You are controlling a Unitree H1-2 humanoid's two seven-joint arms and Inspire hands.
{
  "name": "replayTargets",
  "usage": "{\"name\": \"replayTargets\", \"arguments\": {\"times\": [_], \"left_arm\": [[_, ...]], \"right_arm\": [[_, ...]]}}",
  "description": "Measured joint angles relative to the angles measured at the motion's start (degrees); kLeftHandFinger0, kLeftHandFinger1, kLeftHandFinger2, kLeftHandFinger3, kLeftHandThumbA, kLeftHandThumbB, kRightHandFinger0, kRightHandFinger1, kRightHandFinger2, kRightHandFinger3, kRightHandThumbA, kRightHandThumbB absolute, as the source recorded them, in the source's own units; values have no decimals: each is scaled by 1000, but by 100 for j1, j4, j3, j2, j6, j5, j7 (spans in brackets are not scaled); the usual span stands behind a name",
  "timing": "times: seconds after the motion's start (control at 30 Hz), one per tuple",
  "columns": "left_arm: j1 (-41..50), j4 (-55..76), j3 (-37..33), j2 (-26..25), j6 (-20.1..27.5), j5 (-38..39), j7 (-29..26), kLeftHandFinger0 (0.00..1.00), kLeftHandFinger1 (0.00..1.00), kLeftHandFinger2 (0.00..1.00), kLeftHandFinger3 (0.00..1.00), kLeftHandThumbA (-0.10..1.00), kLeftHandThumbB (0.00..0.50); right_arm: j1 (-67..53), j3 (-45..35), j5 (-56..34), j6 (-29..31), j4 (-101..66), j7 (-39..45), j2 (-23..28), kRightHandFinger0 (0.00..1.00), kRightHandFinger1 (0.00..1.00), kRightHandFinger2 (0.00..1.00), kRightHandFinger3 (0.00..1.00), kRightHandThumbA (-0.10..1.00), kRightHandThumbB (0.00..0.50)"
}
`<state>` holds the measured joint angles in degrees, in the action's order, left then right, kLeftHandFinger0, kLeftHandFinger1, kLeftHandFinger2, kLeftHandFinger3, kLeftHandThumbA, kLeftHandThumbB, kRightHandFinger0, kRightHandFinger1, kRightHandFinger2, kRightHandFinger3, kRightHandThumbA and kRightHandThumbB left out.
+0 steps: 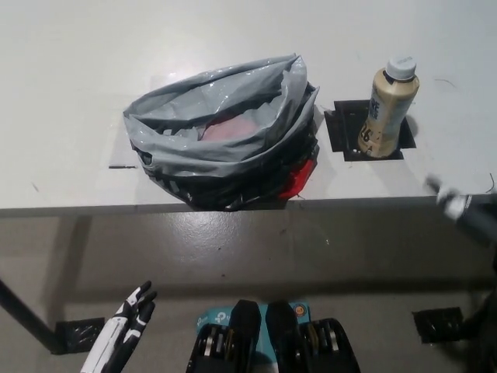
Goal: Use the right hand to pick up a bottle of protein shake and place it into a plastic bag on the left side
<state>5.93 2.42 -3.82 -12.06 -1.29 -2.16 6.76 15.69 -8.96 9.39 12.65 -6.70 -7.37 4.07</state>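
Observation:
The protein shake bottle (387, 109) is beige with a pale cap. It stands upright on a black square mark (349, 132) at the right of the white table (70, 93). Left of it sits the grey plastic bag (225, 128), mouth open, with something pink and red inside. My black right hand (458, 206) comes in blurred at the table's front edge, below and to the right of the bottle and apart from it. Its grasp state is unclear. Low at the left, below the table, my white left hand (128, 322) rests, open and holding nothing.
The table's front edge (233, 208) runs across the middle of the picture, with grey floor below it. Black floor marks lie at the lower left (78, 336) and lower right (439, 322).

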Motion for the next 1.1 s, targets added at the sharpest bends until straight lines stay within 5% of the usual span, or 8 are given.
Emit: {"name": "replayTargets", "arguments": {"times": [0.13,0.4,0.57,1.1], "left_arm": [[-78,27,2,-1,-4,-4,28,1000,1000,1000,1000,945,100],[-211,25,1,-1,20,-50,37,1000,1000,1000,1000,937,78],[-256,25,0,5,66,-61,37,1000,1000,1000,1000,913,64],[-370,26,2,-3,82,-90,44,1000,1000,1000,1000,917,46]], "right_arm": [[795,-224,-200,-257,770,-99,-14,1000,1000,1000,1000,1000,353],[1603,-481,-448,-504,2176,-291,-32,1000,1000,1000,1000,1000,340],[2203,-503,-503,-556,3351,-417,2,1000,1000,1000,1000,1000,412],[2788,-70,-424,-582,4564,-546,76,1000,1000,1000,1000,1000,469]]}}
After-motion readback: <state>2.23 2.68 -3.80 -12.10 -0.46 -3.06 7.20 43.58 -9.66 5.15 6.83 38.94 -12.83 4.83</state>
